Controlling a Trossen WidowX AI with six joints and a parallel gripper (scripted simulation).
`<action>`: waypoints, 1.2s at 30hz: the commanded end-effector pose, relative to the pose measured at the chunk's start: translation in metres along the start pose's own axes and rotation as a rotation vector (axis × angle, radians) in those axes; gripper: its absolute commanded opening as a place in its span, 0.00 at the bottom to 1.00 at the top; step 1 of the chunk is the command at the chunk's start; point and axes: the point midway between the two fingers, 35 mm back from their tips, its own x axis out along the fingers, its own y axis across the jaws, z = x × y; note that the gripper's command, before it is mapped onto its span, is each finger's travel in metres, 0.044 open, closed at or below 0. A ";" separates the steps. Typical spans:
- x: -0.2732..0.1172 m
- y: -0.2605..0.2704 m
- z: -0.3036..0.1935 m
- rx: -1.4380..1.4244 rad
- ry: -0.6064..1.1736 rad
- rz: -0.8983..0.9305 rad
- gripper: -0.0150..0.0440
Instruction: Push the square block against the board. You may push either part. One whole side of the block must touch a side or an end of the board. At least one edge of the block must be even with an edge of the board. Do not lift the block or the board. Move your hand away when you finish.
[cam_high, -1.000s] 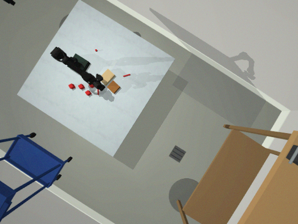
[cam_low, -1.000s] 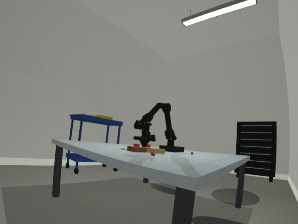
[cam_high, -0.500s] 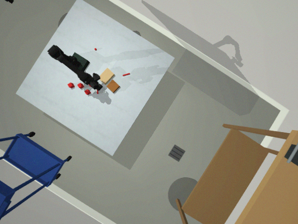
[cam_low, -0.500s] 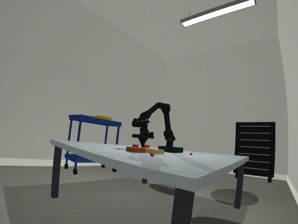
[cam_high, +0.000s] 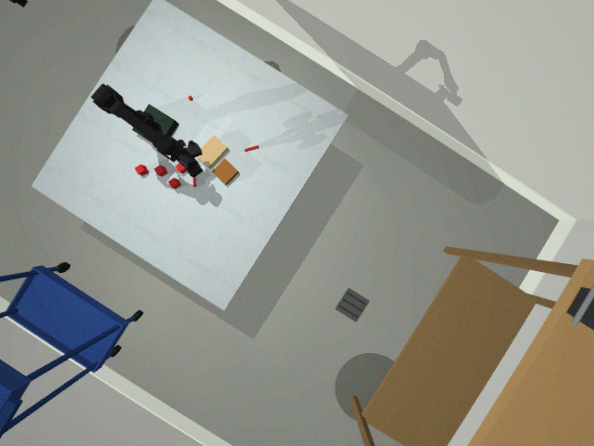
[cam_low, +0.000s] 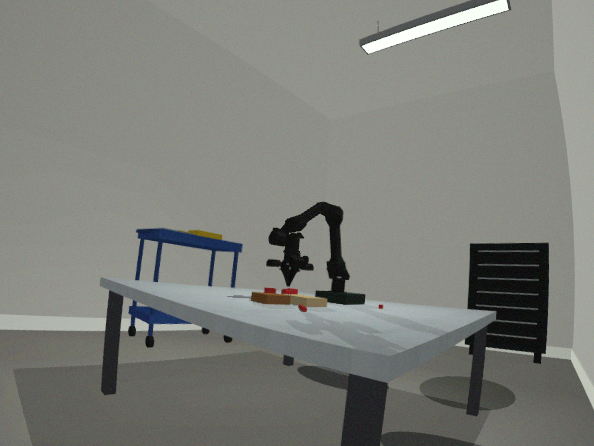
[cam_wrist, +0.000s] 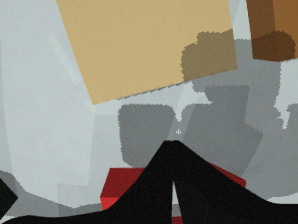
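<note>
Two wooden pieces lie on the table (cam_high: 165, 240) (cam_low: 240, 320), seen from above.
The orange square block (cam_high: 226, 171) (cam_low: 270, 298) (cam_wrist: 285, 25) sits at the tan board's (cam_high: 214, 150) (cam_low: 311, 301) (cam_wrist: 150, 45) five o'clock, just beside it; the gripper (cam_high: 195, 170) (cam_low: 288, 284) (cam_wrist: 170, 147), narrowed shut and holding neither, hovers toward the block's nine o'clock.

White table (cam_high: 200, 240) (cam_low: 240, 315): red pieces, blocks (both wooden-looking).

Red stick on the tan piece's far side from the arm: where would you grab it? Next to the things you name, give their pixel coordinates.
Probably around the middle of the red stick (cam_high: 251, 148) (cam_low: 302, 308), from above, with the claw (cam_high: 195, 170) (cam_low: 288, 285) (cam_wrist: 170, 147) closing across its narrow width; it's lying flat and slender.
</note>
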 end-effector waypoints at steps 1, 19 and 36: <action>-0.001 0.009 0.010 0.115 0.000 0.000 0.25; -0.001 0.052 0.055 0.731 -0.004 0.006 0.25; -0.001 0.097 0.085 1.306 -0.002 0.013 0.25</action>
